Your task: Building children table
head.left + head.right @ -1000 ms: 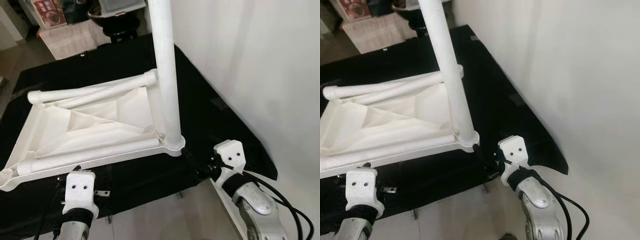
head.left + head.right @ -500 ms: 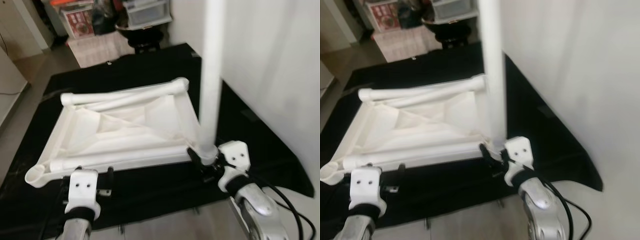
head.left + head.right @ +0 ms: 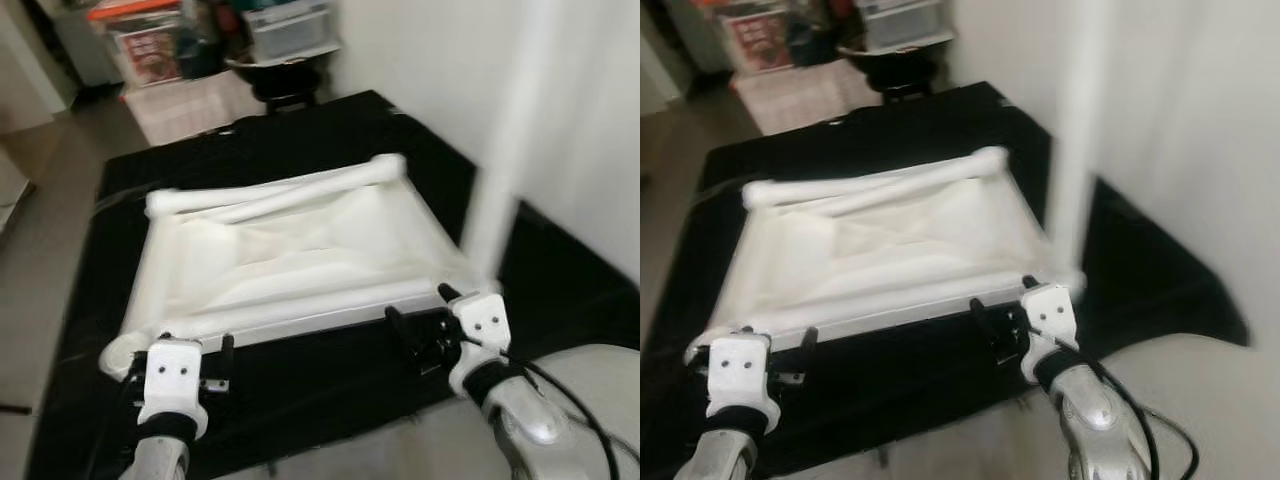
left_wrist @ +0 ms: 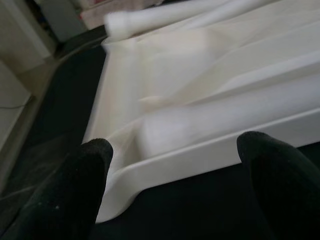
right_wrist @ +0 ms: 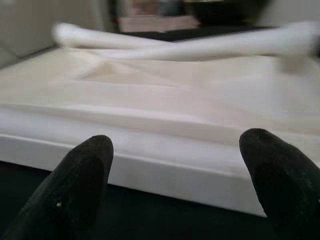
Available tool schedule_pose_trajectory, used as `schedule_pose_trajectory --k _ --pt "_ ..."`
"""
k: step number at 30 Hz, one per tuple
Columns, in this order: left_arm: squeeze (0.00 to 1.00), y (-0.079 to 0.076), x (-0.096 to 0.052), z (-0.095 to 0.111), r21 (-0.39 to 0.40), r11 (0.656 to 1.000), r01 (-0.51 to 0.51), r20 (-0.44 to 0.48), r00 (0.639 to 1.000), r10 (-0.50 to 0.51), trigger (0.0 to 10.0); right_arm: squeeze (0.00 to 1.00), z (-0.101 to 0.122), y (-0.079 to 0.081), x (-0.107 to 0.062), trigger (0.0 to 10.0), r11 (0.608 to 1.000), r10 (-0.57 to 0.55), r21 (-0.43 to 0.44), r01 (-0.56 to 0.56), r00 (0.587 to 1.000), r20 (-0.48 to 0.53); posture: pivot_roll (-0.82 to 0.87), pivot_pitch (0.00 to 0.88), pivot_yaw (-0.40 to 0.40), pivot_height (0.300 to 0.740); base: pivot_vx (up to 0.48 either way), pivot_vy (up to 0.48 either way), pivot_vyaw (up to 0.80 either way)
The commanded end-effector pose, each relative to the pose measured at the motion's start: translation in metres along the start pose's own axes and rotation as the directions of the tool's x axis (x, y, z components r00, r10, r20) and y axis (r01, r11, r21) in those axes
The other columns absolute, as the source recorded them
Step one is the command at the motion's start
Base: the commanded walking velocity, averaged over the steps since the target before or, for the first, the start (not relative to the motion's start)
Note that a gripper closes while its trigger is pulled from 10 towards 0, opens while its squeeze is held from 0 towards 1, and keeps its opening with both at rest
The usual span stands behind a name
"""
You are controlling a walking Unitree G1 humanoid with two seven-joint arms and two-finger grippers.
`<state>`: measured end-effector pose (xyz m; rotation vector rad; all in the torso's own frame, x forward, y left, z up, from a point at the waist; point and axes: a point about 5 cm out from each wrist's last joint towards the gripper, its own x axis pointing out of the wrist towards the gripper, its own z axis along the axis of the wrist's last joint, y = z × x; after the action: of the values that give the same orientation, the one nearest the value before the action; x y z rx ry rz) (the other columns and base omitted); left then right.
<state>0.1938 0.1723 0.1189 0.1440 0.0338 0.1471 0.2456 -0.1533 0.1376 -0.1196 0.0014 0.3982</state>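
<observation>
The white children's table top (image 3: 300,250) lies upside down on a black cloth (image 3: 270,130). One white leg (image 3: 505,160) stands upright in its near right corner. Another leg (image 3: 290,188) lies along the far edge, and a third (image 3: 320,300) lies along the near edge. My left gripper (image 3: 197,345) is open, just short of the near left corner (image 4: 130,170). My right gripper (image 3: 418,308) is open facing the near edge (image 5: 165,165), a little left of the upright leg. Neither gripper holds anything.
A white wall (image 3: 590,110) rises close on the right. Storage boxes (image 3: 150,45) and a dark round stool (image 3: 285,75) stand beyond the cloth's far end. Bare floor (image 3: 40,230) lies to the left.
The camera has swung and pulled back, so the whole table top shows and the upright leg sits further right. Both grippers stay open at the near edge.
</observation>
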Motion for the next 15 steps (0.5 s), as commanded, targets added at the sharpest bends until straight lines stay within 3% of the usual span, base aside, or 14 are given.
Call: schedule_pose_trajectory --k 1,3,15 --pt "0.00 0.000 0.000 -0.001 0.014 1.000 0.006 -0.008 1.000 -0.006 10.0 0.00 0.000 0.000 -0.001 10.0 1.000 0.007 0.008 -0.007 1.000 0.003 -0.08 0.126 0.092 0.740 0.000 0.480 0.00" --pt "0.00 0.000 0.001 -0.001 0.013 1.000 0.012 -0.004 1.000 -0.012 10.0 0.00 0.002 0.003 0.001 10.0 1.000 0.029 -0.005 -0.029 1.000 0.011 -0.07 0.126 0.096 0.740 0.000 0.480 0.00" --pt "0.00 -0.006 0.014 0.009 0.047 0.994 0.100 0.042 0.994 -0.102 10.0 0.00 0.008 0.010 0.012 10.0 0.993 0.094 -0.075 -0.091 0.995 0.041 -0.07 0.117 0.091 0.740 0.000 0.000 0.00"
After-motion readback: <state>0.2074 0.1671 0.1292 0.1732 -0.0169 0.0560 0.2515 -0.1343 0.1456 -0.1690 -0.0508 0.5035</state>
